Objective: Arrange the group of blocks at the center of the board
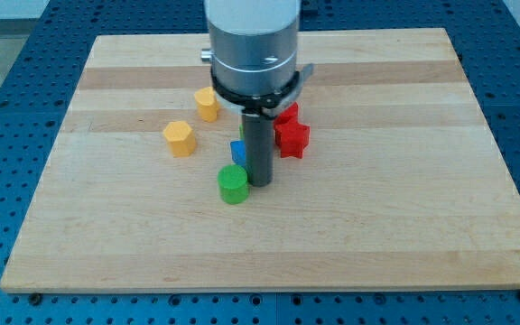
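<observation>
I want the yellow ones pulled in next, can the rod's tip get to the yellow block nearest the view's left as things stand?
Not straight. My tip sits beside the green block, and that block and the blue one lie between it and that yellow block.

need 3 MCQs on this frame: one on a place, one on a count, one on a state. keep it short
1. Where is my tip relative to the green cylindrical block?
A. Just to its right in the view
B. Far to its left
C. On top of it

2. How many yellow blocks are visible on the wooden board?
A. One
B. Two
C. Four

3. How do the two yellow blocks stand to each other?
A. Stacked
B. Touching side by side
C. Apart, with bare wood between

Answers:
1. A, the rod's end meets the board right beside the green block.
2. B, one yellow block sits nearer the view's top, another yellow block lower left.
3. C, a strip of board shows between them.
</observation>
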Robot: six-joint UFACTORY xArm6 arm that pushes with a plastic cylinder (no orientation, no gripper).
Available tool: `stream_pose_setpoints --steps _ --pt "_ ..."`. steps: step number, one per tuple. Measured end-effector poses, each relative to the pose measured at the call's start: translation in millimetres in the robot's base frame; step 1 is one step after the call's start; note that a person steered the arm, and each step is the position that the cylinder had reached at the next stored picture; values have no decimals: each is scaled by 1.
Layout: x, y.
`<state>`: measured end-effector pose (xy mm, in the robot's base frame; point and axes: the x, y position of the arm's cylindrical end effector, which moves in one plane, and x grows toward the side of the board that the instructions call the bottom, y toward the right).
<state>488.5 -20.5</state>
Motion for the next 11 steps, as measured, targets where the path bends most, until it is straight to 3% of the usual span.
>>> stream_pose_setpoints --steps 1,2,3,5,6,7,8,9,11 --pt "-5 8" --pt "-11 -35" --pt "-23 -33" --pt "-31 21" --pt "-80 21" --pt "-38 25" --pt "-10 83" --pt "-32 112" --pt "-49 24"
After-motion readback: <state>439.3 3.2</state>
